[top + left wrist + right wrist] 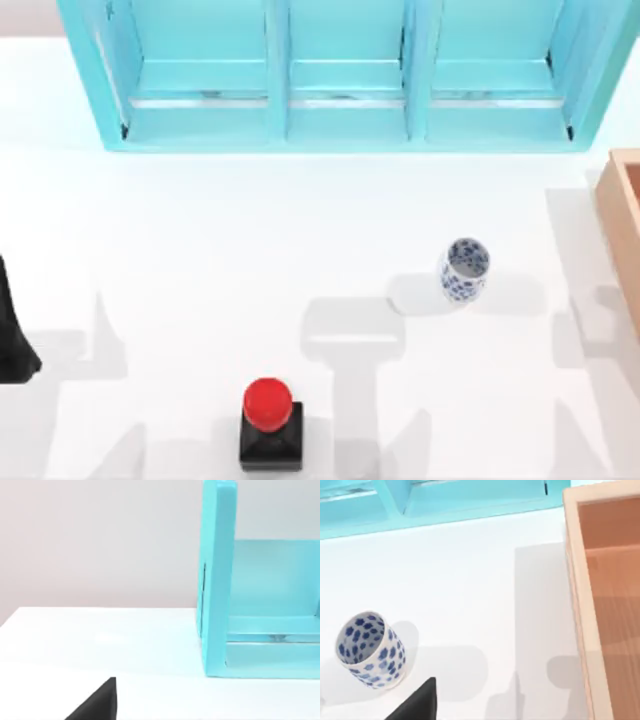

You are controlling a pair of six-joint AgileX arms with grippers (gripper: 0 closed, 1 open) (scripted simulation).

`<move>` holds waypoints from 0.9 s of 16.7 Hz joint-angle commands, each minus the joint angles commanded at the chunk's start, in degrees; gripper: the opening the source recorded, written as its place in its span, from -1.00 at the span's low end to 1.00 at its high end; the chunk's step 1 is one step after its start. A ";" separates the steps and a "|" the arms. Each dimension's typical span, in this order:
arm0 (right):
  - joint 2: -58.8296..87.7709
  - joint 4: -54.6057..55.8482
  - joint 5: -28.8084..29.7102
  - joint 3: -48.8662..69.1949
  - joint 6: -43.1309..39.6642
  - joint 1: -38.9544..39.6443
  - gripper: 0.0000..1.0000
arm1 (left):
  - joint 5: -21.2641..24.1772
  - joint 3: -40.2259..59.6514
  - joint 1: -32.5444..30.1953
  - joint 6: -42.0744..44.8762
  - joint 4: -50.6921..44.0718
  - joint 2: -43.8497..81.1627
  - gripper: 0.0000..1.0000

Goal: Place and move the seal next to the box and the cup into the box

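A matte black part of the AgileX left arm [14, 335] shows at the top view's left edge, tapering upward from an angular lower end. In each of the 2 wrist views, 1 plain black wedge [97, 702] [417, 702] rises to a sharp point, without markings, screws or cables.

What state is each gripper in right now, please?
Left gripper: at the table's left edge, holding nothing; open or shut cannot be told.
Right gripper: near the cup, not holding it; cannot be told.
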 joint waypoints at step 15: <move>78.27 -53.88 1.28 61.14 35.83 34.62 1.00 | 0.00 0.00 0.00 0.00 0.00 0.00 1.00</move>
